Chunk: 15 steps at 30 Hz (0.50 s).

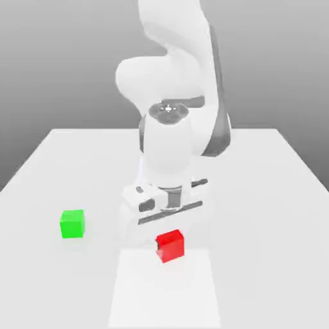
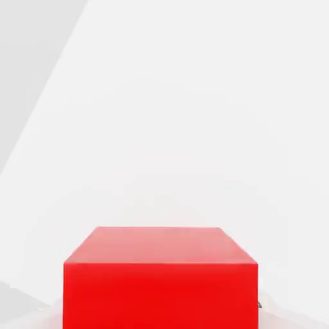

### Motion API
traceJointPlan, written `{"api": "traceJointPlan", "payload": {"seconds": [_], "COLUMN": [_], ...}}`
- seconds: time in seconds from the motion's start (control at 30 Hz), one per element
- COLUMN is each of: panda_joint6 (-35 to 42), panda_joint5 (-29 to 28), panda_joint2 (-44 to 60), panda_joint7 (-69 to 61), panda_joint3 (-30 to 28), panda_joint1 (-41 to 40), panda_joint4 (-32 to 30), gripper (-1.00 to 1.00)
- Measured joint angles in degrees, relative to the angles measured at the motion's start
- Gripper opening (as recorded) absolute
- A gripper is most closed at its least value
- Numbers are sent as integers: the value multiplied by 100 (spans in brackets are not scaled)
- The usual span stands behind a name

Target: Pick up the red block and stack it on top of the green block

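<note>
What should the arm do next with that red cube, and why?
Probably lift straight up. The gripper is down at the red block, which looms close in the hand view, and its jaws are shut, seemingly on the block. The green block sits apart toward the exterior view's left, so the red one must clear the table before travelling over.

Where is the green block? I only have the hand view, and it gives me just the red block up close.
Observer: The green block sits on the table, off to the exterior view's left of the red block, well apart from it.
Operator: Anything on top of it?
Observer: No, its top is bare.
Operator: And the arm?
Observer: The arm leans down right over the red block.
</note>
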<state>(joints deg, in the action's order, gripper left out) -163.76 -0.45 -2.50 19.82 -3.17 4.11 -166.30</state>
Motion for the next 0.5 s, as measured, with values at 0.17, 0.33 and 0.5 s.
{"api": "traceJointPlan", "payload": {"seconds": [0.17,0.33,0.5], "panda_joint6": [463,771,1040], "panda_joint5": [-512,-1068,-1569], "panda_joint2": [-602,-1044,-1441], "panda_joint7": [-704,-1717,-2778], "panda_joint3": [-521,-1238,-1956], "panda_joint1": [-616,-1376,-2130], "panda_joint4": [-107,-209,-321], "gripper": [-100,-100,-100]}}
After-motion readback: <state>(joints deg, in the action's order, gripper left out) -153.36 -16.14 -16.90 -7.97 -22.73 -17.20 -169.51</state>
